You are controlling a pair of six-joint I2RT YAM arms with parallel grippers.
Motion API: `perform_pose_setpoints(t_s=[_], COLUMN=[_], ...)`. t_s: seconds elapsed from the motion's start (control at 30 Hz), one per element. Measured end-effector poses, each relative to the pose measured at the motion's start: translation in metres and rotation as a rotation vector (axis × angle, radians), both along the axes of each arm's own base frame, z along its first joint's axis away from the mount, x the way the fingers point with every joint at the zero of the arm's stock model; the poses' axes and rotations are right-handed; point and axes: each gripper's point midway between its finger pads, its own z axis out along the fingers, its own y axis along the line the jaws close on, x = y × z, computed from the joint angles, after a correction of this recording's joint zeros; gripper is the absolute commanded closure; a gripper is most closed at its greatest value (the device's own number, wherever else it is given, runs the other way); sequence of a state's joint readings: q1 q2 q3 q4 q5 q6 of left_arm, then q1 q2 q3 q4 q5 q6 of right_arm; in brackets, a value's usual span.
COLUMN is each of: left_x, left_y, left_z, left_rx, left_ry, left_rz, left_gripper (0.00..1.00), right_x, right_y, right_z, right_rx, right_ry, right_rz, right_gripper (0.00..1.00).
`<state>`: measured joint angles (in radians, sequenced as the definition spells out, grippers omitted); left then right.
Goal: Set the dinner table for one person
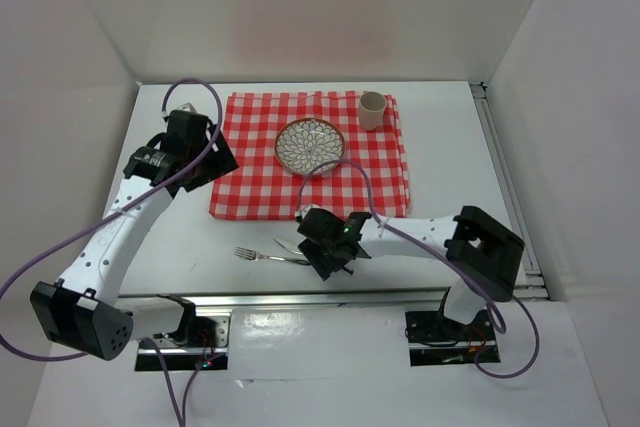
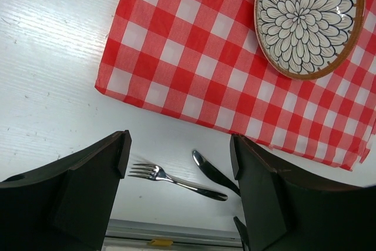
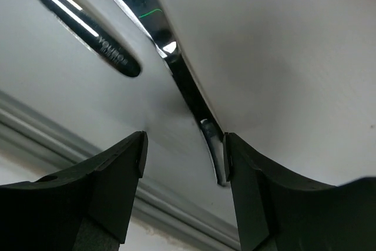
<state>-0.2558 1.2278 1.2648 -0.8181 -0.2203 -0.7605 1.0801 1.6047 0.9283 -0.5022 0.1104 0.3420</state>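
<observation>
The right gripper is down close to the bench, its fingers spread apart and pinching nothing. Between them lies the end of a knife handle, close against the finger on the right of the wrist view and well off the other. Whether it touches that finger I cannot tell. Just beside the knife, a fork handle lies on the bare white surface, its end near the knife's neck. Past the fingertips runs the silver rail of the bench's near edge.

From above, the fork's tines point left and most of the knife is hidden under the gripper. Both pieces lie between the rail and the near edge of a red-and-white checked cloth, apart from it. On the cloth a flower-patterned plate with a brown rim sits about mid-way, and a beige cup stands upright at the far right corner. A purple cable from the right arm arcs above the cloth's near edge, beside the plate.

The left gripper hangs near the cloth's left edge, jaws wide and empty. Its camera looks down on the cloth corner, plate, fork and knife.
</observation>
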Motion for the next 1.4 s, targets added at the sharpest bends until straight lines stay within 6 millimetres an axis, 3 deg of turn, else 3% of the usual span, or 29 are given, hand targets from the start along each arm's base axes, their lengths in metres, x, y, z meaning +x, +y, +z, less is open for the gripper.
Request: perform_pose_setpoints(t_s=[0.27,0.5,0.6,0.63,0.77,0.87,1.17,1.4], left_x=[-0.004,-0.003,-0.003,-0.003,-0.003,-0.003,-0.003,-0.003], left_y=[-0.002,-0.003,-0.003,-0.003,-0.003,-0.003,-0.002,-0.003], left_z=[-0.009,-0.009,-0.009,-0.009,-0.009,-0.009,-0.009,-0.009], left_rx=[-0.009,-0.011,-0.004,-0.002,0.002,0.003,0.003,0.003], left_ry=[0.017,0.013,0.014,0.013,0.013,0.013,0.013,0.012], left_rz=[-0.014,-0.021,-0.029,-0.031,-0.035,-0.035,-0.035,-0.035], left_gripper=[0.14,0.14,0.14,0.14,0.14,0.14,0.14,0.14], right_x=[0.019,0.022,0.024,0.027,0.033,0.034,0.031,0.02], right_y=[0.017,0.019,0.021,0.022,0.027,0.028,0.027,0.01], right_z=[-0.009,-0.011,-0.012,-0.012,-0.011,-0.011,-0.009,-0.002], right_rx=[-0.023,-0.02,-0.008,0.002,0.044,0.055,0.021,-0.068], right_ry=[-0.047,-0.054,-0.046,-0.047,-0.042,-0.04,-0.06,-0.063], right_rz=[0.032,0.047,0.057,0.06,0.076,0.08,0.116,0.146], right_gripper=[0.44,0.44,0.53,0.64,0.92,0.99,1.0,1.0])
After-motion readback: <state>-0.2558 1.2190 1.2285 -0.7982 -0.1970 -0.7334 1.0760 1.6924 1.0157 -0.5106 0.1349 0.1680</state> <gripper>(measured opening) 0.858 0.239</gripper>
